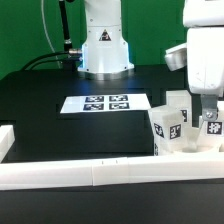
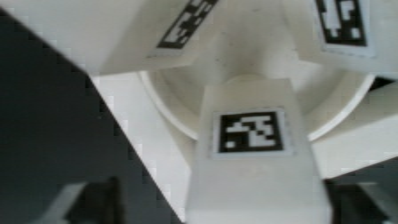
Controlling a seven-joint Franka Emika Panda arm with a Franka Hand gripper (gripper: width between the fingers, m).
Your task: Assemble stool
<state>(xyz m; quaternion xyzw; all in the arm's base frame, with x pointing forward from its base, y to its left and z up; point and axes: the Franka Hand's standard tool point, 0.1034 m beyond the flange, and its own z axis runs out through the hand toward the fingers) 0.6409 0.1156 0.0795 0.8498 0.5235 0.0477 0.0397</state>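
The stool stands upside down at the exterior view's right, in the corner by the front rail. Its round white seat (image 2: 329, 100) lies flat, and three tagged leg blocks stick up from it (image 1: 165, 125) (image 1: 178, 104) (image 1: 212, 126). In the wrist view one leg (image 2: 249, 132) fills the middle and the other two (image 2: 187, 25) (image 2: 342, 22) lie beyond it. My gripper (image 1: 208, 108) hangs straight above the rightmost leg. In the wrist view the gripper (image 2: 222, 205) straddles that leg. Its dark fingers (image 2: 89, 200) stand apart, with a gap beside the leg. It looks open.
The marker board (image 1: 105, 103) lies flat mid-table on the black mat. A long white rail (image 1: 100, 172) runs along the front and another rail (image 1: 8, 140) stands at the exterior view's left. The robot base (image 1: 105, 50) and cables are at the back.
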